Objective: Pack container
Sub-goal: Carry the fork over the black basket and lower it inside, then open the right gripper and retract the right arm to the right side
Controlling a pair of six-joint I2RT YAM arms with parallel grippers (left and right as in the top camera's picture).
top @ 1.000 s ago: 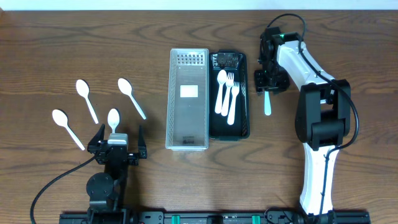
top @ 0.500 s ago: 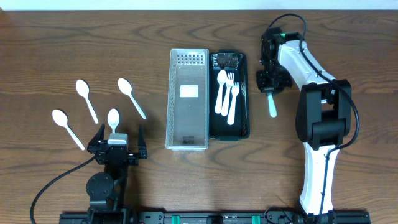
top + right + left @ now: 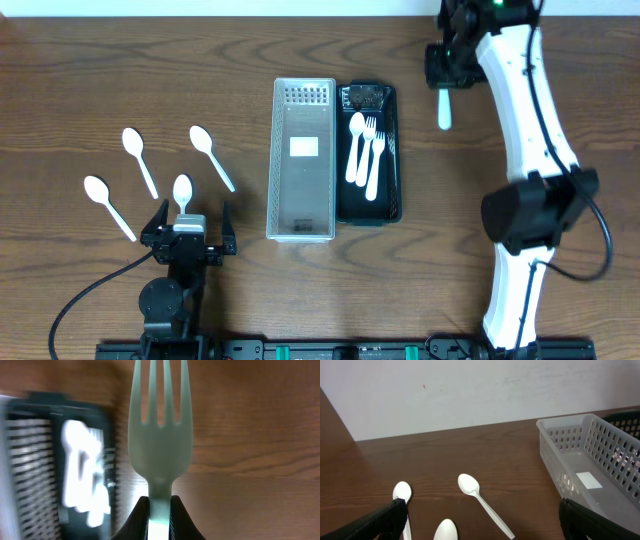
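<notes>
Fork (image 3: 160,450), pale plastic, four tines, wood-grain table (image 3: 250,435)

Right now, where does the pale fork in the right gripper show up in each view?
Overhead: the fork is near the top right, gripped by the right gripper, to the right of the black tray.
Right wrist: the fork fills the centre, tines up, with the tray blurred at left.
Left wrist: the fork is not in it; only a tray corner shows at the right edge.
Shared landmark: the black tray.
</notes>
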